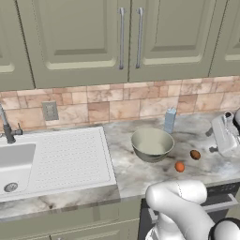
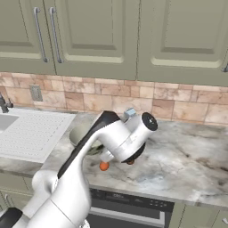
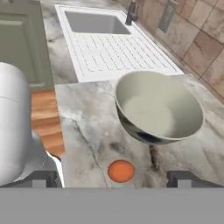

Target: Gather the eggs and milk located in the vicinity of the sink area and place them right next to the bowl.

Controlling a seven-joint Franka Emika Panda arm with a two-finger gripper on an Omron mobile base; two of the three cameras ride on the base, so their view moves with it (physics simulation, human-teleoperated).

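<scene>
Apparently the gathering is close to done: both eggs and the milk (image 1: 169,120) are already seen on the marble counter (image 1: 140,176) near the bowl (image 1: 152,143). In the left base view the bowl sits at centre frame, the carton just up and right of it against the tiled backsplash (image 1: 108,105), one egg (image 1: 180,166) low and right of the bowl, the other egg (image 1: 195,154) a little further right. The sink (image 1: 18,164) and its drainboard (image 1: 70,157) occupy the left of that frame, well apart from the eggs.

The gripper (image 3: 116,177) is spread wide and nothing is held; in the hand view its two dark fingertips stand at the bottom edge with the nearer egg (image 3: 120,170) between them, the bowl (image 3: 159,109) just above.

If this egg is judged too far from the bowl, it should be straddled squarely, the fingers lowered until they bracket its middle, and closed gently, since a round egg is likely to roll or squirt out. The bowl's rim should be kept clear on the descent.

The milk carton stands upright, long axis vertical, gable pointing to the top of the frame. The eggs' long axes cannot be told.
</scene>
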